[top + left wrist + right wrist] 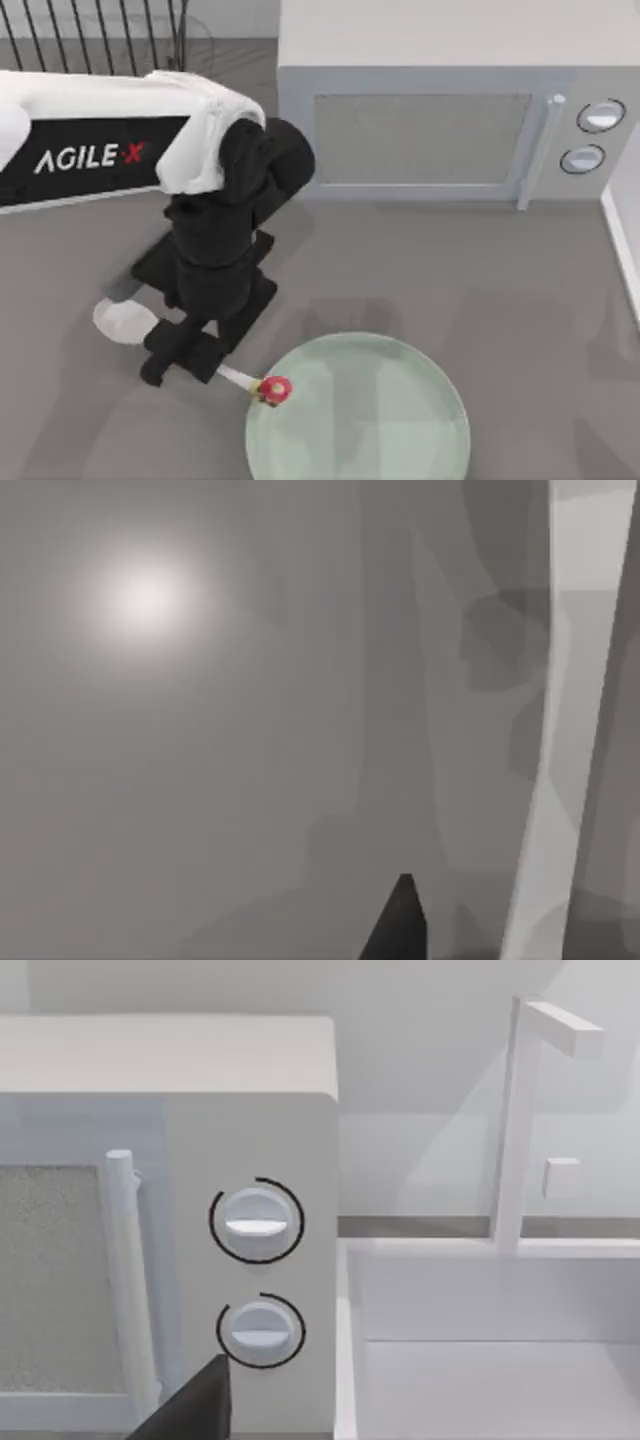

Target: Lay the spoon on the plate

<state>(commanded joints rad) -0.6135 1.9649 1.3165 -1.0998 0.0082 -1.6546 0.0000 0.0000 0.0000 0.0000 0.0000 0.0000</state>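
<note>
Grey tabletop (520,290) all around, with a big pale microwave (440,120) sitting along the far edge, its vertical door handle (535,150) and two round knobs (592,135) off to the right. Some dark railing bars (90,35) poke up in the far-left corner.

So my left arm (130,135), white shell with the AgileX lettering, reaches in from the left and bends down over the table, and the left gripper (185,360) sits low just off the plate's far-left rim. It's clamped narrow on the spoon (238,378): the thin white handle sticks out from the black fingers toward the plate (400,420), and there's a small red and yellow marker (273,390) right at the tip, which sits right at the plate's left rim. I can't tell whether the spoon is touching the plate or hanging just above it.

The spoon's white oval bowl is just left of the gripper.

Left wrist view is mostly grey surface with one dark fingertip (400,925) showing.

Right wrist view looks at the microwave's knobs (257,1222) and a white sink-like basin (490,1350) beside it, with a dark finger (195,1410) low in the picture; can't tell how that gripper's set.
</note>
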